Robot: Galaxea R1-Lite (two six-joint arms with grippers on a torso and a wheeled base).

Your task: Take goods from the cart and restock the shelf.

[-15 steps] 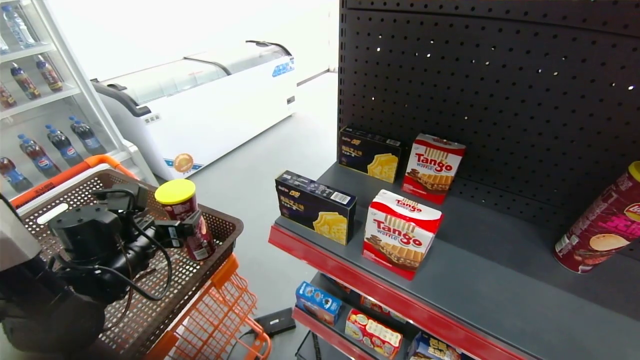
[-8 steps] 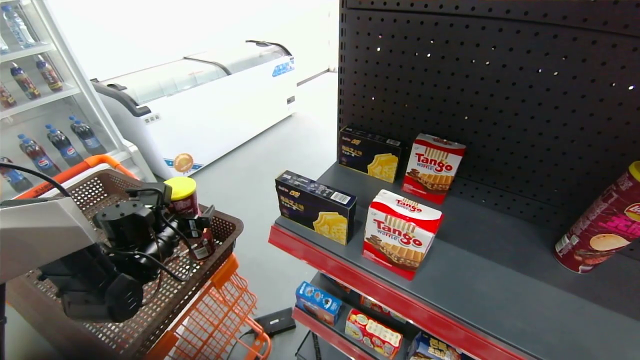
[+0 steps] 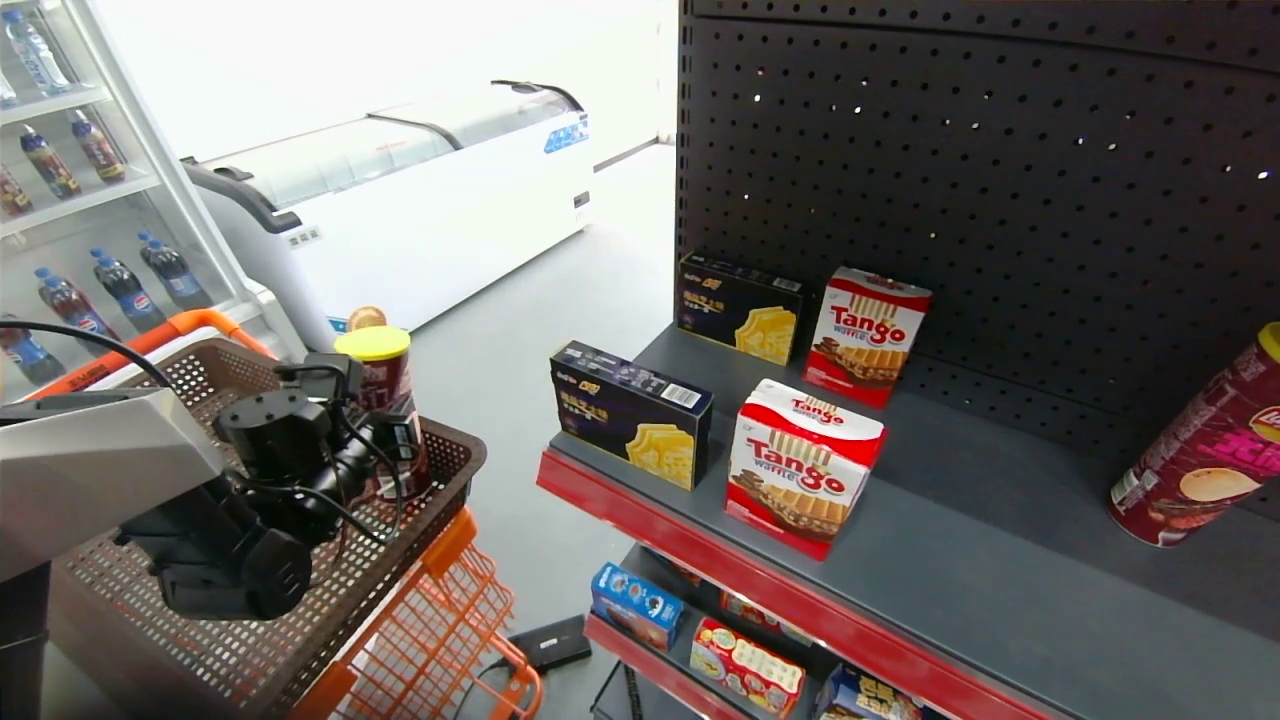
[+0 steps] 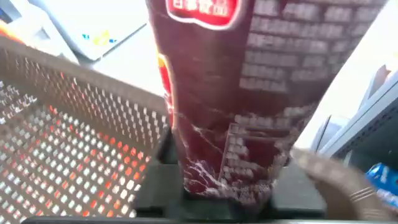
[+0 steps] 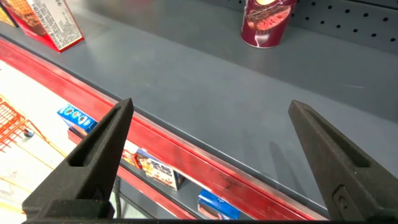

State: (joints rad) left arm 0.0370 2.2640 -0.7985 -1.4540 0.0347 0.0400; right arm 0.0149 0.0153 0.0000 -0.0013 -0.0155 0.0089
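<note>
At right in the head view, a grey shelf (image 3: pixel 960 540) carries boxes (image 3: pixel 800 470) before a black pegboard (image 3: pixel 1000 180); a white freezer (image 3: pixel 420 210) stands upper left. At lower left, the left gripper (image 3: pixel 398 440) clamps the can (image 3: pixel 385 385) upright over the cart basket (image 3: pixel 455 450). The right gripper (image 5: pixel 211 109) hangs spread above the shelf.

Glossy chip can (image 3: pixel 388 383), perforated plastic basket (image 3: pixel 458 447), matt metal shelf (image 3: pixel 950 560)

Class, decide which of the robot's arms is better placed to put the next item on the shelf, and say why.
Left. The left gripper holds the can at the cart basket, jaws shut on it. The right gripper hangs over the shelf with jaws open and empty.
</note>
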